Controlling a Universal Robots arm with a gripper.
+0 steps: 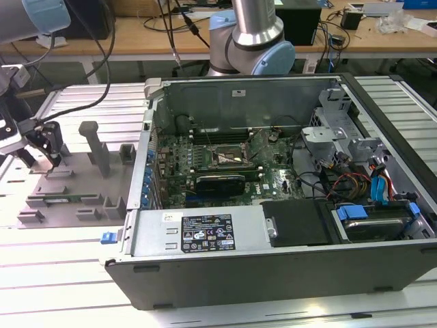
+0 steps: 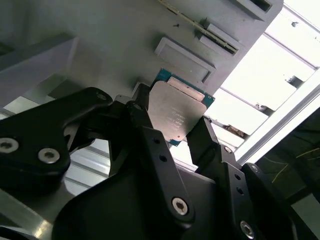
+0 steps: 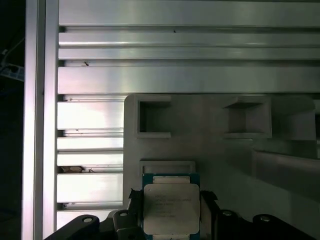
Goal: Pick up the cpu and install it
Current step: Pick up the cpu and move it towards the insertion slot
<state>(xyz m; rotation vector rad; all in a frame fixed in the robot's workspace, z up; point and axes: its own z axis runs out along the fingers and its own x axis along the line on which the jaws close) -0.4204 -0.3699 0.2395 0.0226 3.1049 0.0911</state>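
At the exterior view's left, our one gripper hangs over the one grey tray, its two fingers pinching the single cpu by opposite edges. We judge a thin grip could tilt or drop it. Rightward on the table: one open case, one socket.

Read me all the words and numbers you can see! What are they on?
The cpu: faint print on its silver top, too blurred to read.
The sticker on the computer case: print and signs, too small to read.
No text reads clearly.
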